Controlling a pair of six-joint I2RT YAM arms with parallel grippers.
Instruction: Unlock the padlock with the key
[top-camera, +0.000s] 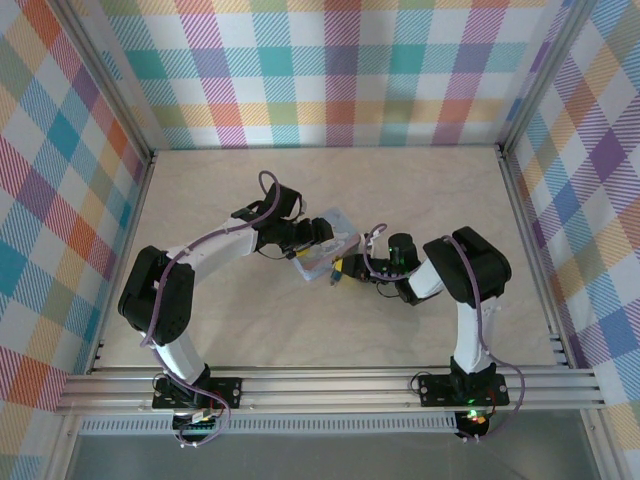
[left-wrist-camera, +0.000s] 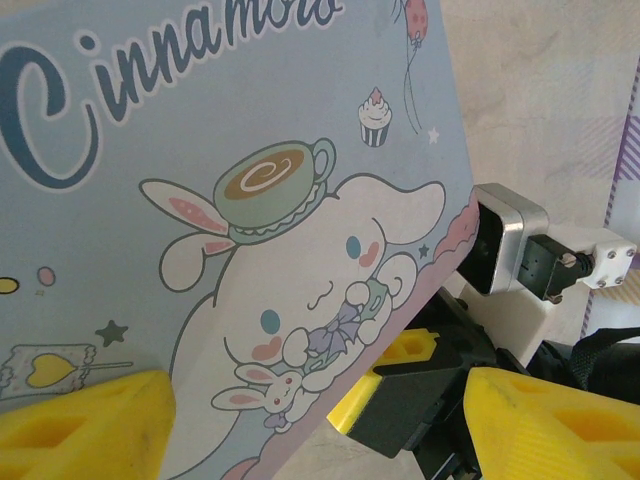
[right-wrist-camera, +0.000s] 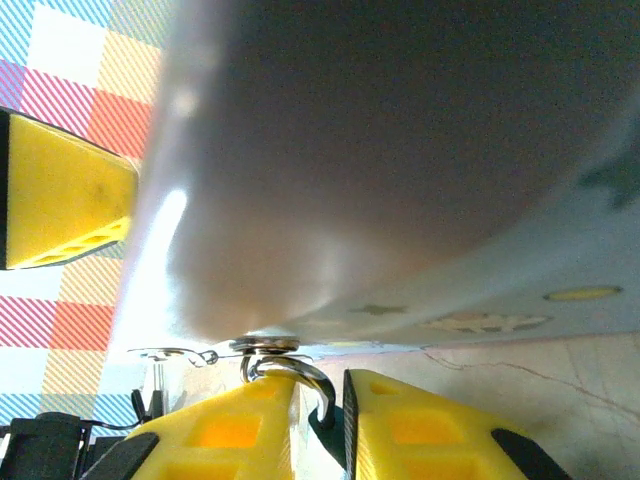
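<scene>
Pinching what looks like the padlock (right-wrist-camera: 322, 420) at six o'clock under the tin (left-wrist-camera: 250, 120) with my right gripper (right-wrist-camera: 320, 385) while my left gripper (left-wrist-camera: 315, 400) clamps that tin, I judge it locked, unlocking yet to come.

Bright, even overhead light; white glare and close-range blur on the shadowed tin (right-wrist-camera: 330, 150)
</scene>
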